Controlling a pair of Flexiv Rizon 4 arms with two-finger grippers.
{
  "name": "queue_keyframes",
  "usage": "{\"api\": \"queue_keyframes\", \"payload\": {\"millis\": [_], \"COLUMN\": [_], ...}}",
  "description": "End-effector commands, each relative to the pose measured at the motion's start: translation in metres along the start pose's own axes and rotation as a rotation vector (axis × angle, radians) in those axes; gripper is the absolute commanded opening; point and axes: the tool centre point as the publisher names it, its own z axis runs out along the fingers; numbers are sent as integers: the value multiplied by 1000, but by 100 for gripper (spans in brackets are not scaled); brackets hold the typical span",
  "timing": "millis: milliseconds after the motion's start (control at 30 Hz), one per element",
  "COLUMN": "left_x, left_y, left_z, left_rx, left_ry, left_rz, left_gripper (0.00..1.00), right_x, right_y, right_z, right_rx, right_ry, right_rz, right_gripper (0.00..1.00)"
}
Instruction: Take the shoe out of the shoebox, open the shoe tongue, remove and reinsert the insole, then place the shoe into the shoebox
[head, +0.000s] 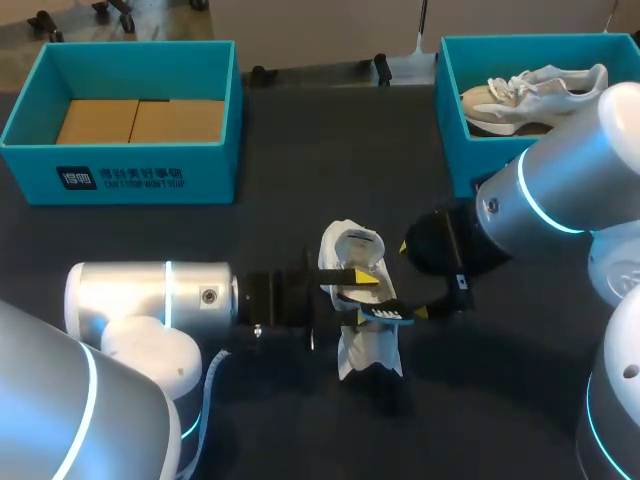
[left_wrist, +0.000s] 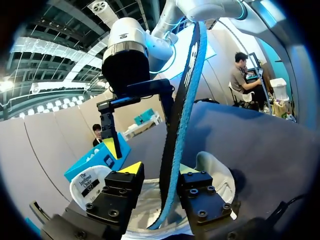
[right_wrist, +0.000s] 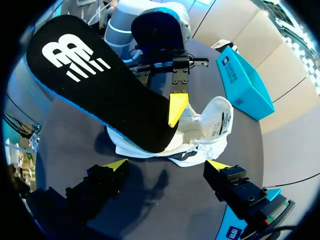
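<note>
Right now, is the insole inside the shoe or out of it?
Mostly out: the insole stands up from the white shoe. Whether its lower end sits inside, I cannot tell.

White shoe lies mid-desk; a black, blue-edged insole stands upright out of it. Open teal shoebox at 10 o'clock.

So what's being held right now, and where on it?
Nothing: the left gripper is part open around the insole near its lower end, at the shoe's opening. Right gripper is open, holding nothing.
</note>
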Motion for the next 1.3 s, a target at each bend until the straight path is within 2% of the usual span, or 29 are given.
{"api": "queue_keyframes", "payload": {"millis": [33, 100, 133, 200, 533, 767, 967, 1200, 1233, 1267, 1300], "left_x": [2, 6, 8, 12, 18, 9, 1, 0, 0, 1, 2], "left_y": [-6, -5, -3, 2, 19, 36, 34, 35, 34, 33, 31], "left_z": [-10, -11, -12, -11, -5, 3, -1, -4, -5, -6, -7], "left_rx": [-4, -7, -10, -21, -24, -51, -58, -74, -73, -71, -68], "left_ry": [9, 16, 21, 31, 41, 36, 0, 3, 3, 4, 6], "left_rz": [-8, -16, -23, -28, -16, 8, 11, 6, 5, 3, 1], "left_gripper": [38, 38, 28, 0, 0, 0, 0, 0, 10, 25, 29], "right_x": [1, 1, 1, 1, 1, 1, 1, 1, 1, 1, 1], "right_y": [0, 0, 0, 0, 0, 0, 0, 0, 0, 0, 0], "right_z": [1, 1, 1, 1, 1, 1, 1, 1, 1, 1, 1], "right_rx": [-2, -2, -2, -2, -2, -2, -2, -2, -2, -2, -2], "right_ry": [-2, -2, -2, -2, -2, -2, -2, -2, -2, -2, -2], "right_rz": [-1, -1, -1, -1, -1, -1, -1, -1, -1, -1, -1], "right_gripper": [100, 100, 100, 100, 100, 100, 100, 100, 100, 100, 100]}}
